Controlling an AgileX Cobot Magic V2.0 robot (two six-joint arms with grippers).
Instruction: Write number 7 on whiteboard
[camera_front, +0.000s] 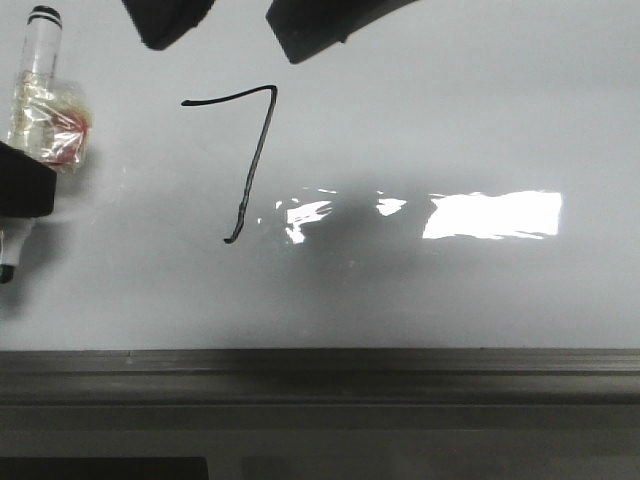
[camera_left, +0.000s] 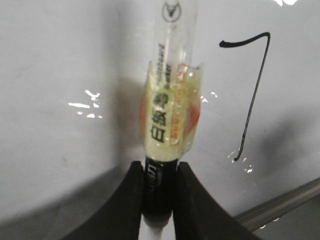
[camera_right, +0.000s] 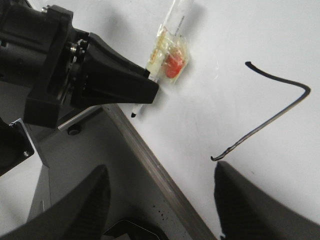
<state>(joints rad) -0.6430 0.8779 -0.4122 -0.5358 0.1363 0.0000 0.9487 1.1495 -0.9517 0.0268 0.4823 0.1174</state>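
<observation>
One glossy pale whiteboard (camera_front: 450, 110) fills the view, with glare patches and a dark grey frame edge (camera_front: 320, 362) below. One number 7 (camera_front: 248, 165) sits upper left of centre. The left gripper (camera_left: 160, 200) fingers clamp one marker (camera_left: 170, 100); the right gripper (camera_right: 162, 200) fingers gape wide, holding nothing.

Left gripper (camera_left: 159, 200) clamped on marker (camera_left: 169, 115), right gripper (camera_right: 160, 200) spread
</observation>
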